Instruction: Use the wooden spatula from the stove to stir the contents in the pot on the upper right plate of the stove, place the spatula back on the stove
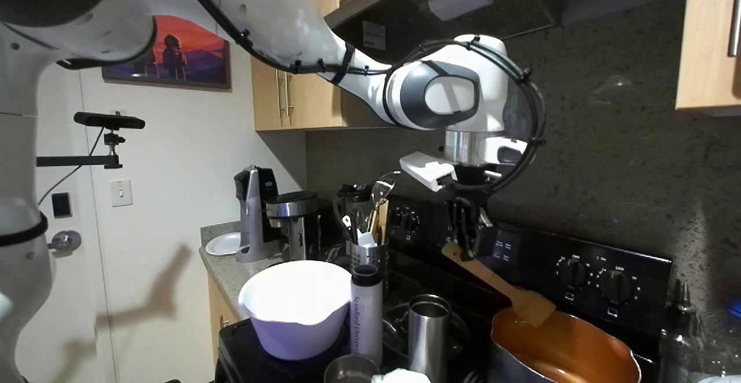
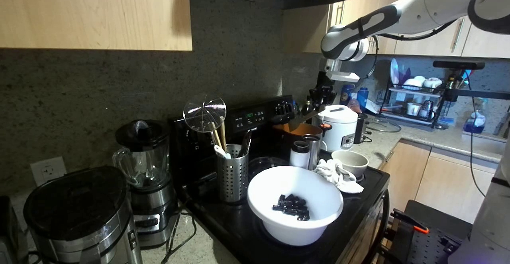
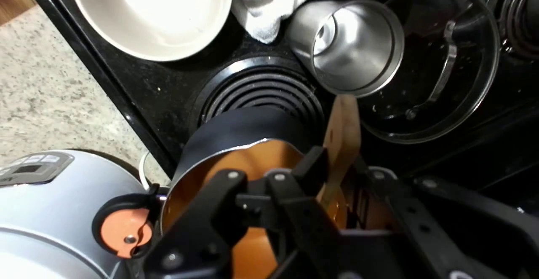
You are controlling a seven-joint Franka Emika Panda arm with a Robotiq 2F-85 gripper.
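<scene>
Black jaws clamped around wooden spatula (image 1: 496, 282), near handle's end, blade lower, over pot (image 1: 579, 337)

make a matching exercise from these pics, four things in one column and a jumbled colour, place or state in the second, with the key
Things
1. wooden spatula
2. pot
3. utensil holder
4. large white bowl

Colour, place or state
A. orange inside
B. containing small black pieces
C. held in the gripper
D. perforated metal

Pairs: 1-C; 2-A; 3-D; 4-B
</scene>
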